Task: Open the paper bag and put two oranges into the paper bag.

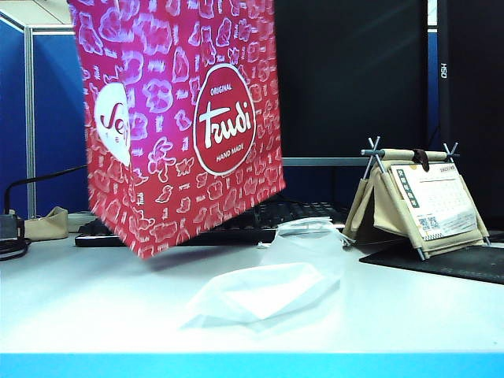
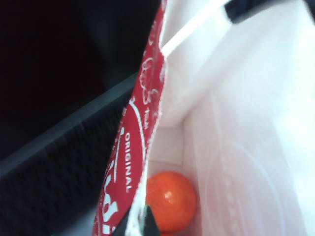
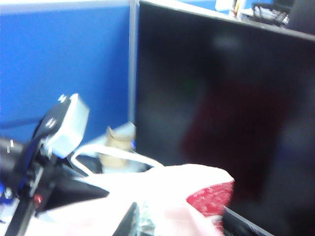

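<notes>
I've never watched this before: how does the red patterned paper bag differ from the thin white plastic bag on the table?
The glossy red paper bag hangs tilted above the white table; the translucent white plastic bag lies on it. The paper bag is stiff and printed with logos; the plastic bag is crumpled, limp and plain. The paper bag looks far larger. An orange fruit sits inside the paper bag.

paper bag (image 1: 177, 118): glossy red paper, my pincers' load
orange (image 2: 170, 199): shiny skin
plastic bag (image 1: 264, 291): thin, translucent, crinkled
</notes>
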`<state>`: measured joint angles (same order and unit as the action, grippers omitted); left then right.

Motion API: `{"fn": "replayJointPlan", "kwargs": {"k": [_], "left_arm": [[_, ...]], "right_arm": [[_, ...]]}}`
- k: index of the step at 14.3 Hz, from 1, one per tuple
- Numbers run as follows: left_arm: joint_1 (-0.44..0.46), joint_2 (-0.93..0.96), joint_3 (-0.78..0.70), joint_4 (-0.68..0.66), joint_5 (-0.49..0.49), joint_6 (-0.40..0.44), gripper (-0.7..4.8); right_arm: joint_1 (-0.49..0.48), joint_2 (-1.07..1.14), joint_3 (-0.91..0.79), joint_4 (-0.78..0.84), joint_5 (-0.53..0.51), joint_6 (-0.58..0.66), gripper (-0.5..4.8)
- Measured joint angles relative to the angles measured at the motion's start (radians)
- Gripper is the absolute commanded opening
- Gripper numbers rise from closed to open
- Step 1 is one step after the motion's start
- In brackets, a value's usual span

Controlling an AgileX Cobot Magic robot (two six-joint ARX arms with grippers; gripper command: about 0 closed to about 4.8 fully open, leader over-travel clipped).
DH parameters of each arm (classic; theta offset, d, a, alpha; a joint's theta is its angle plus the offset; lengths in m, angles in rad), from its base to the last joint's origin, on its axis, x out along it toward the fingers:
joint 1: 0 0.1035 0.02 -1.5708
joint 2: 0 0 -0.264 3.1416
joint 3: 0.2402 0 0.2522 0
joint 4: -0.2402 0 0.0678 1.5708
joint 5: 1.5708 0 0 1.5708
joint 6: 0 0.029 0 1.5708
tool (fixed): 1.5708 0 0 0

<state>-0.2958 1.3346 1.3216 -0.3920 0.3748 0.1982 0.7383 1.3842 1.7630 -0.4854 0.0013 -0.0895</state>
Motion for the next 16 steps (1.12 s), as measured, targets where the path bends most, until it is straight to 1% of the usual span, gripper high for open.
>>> {"fn": "replayJointPlan", "kwargs": {"k": [2,4,6,7,8,9,10,11,12,14,16], "left_arm": [[0.001,-0.038,-0.02,0.085,-0.006,0.003,-0.05],[0.012,-0.079,-0.02,0.163,-0.019,0.004,-0.05],[0.023,-0.127,-0.02,0.21,-0.019,-0.011,-0.05],[0.053,-0.134,-0.02,0.216,-0.005,-0.013,-0.05],[0.096,-0.134,-0.035,0.22,0.015,-0.035,-0.05],[0.111,-0.135,-0.062,0.225,0.025,-0.06,-0.05],[0.119,-0.147,-0.119,0.263,0.042,-0.086,-0.05],[0.147,-0.175,-0.173,0.297,0.061,-0.097,-0.05],[0.162,-0.208,-0.217,0.355,0.043,-0.112,-0.05],[0.152,-0.237,-0.254,0.474,0.057,-0.147,-0.05],[0.156,-0.238,-0.261,0.494,0.057,-0.149,-0.05]], "right_arm": [[-0.089,0.0,0.0,0.032,-0.071,0.026,-0.06],[-0.198,-0.015,0.0,0.061,-0.153,0.083,-0.06],[-0.3,-0.062,0.0,0.068,-0.233,0.111,-0.06],[-0.343,-0.083,0.0,0.074,-0.272,0.126,-0.06],[-0.394,-0.101,0.0,0.079,-0.332,0.156,-0.06],[-0.44,-0.118,0.0,0.08,-0.38,0.179,-0.06],[-0.492,-0.144,-0.002,0.085,-0.418,0.193,-0.06],[-0.521,-0.178,-0.014,0.095,-0.437,0.198,-0.06],[-0.546,-0.224,-0.044,0.122,-0.465,0.2,-0.06],[-0.624,-0.297,-0.116,0.166,-0.483,0.229,-0.06],[-0.661,-0.362,-0.217,0.19,-0.505,0.268,-0.06]]}}
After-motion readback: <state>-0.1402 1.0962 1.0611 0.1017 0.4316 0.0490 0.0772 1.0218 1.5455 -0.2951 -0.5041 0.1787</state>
